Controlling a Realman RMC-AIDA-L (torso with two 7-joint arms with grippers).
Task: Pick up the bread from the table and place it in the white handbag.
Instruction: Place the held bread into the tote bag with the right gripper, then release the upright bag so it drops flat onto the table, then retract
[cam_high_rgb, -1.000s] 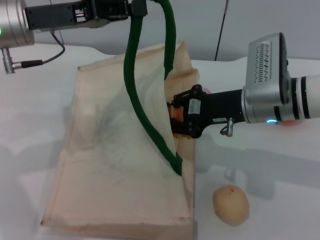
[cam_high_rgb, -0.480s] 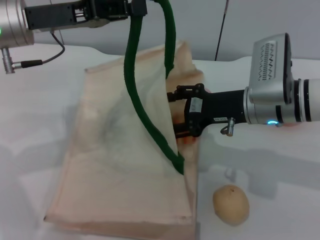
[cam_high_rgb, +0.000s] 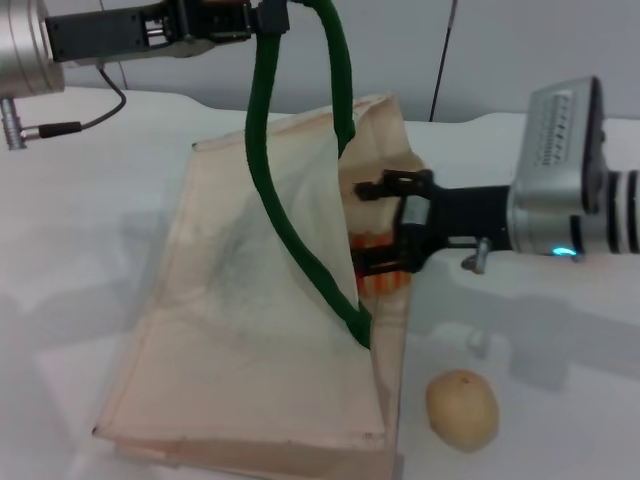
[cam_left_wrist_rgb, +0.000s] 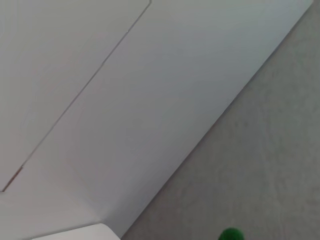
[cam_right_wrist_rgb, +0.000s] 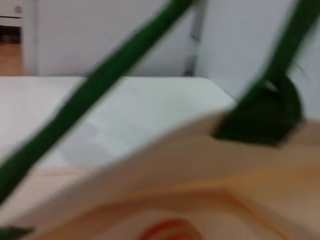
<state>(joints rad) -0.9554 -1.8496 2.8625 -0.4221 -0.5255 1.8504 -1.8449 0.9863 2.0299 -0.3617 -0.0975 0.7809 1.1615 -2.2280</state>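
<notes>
The white handbag (cam_high_rgb: 240, 340) lies on the table with its mouth toward the right. My left gripper (cam_high_rgb: 262, 18) is shut on one green handle (cam_high_rgb: 262, 160) and holds it up high, so the mouth gapes. My right gripper (cam_high_rgb: 362, 230) is at the mouth with its fingers spread. The bread (cam_high_rgb: 383, 282), striped orange and cream, lies in the mouth, showing above and below the lower finger (cam_high_rgb: 372, 267); most of it is hidden by the cloth. In the right wrist view the bag's rim (cam_right_wrist_rgb: 190, 155), the handles (cam_right_wrist_rgb: 95, 90) and a bit of the bread (cam_right_wrist_rgb: 167, 231) show.
A smooth tan potato-like lump (cam_high_rgb: 462, 408) lies on the white table (cam_high_rgb: 90, 200) near the bag's front right corner. A wall stands behind the table. The left wrist view shows wall, grey floor, a white table corner and a tip of green handle (cam_left_wrist_rgb: 231, 235).
My right gripper has drawn back a little to the right, its fingers still in the bag's mouth. The bag has shifted right with it, and the bread now shows below the lower finger.
</notes>
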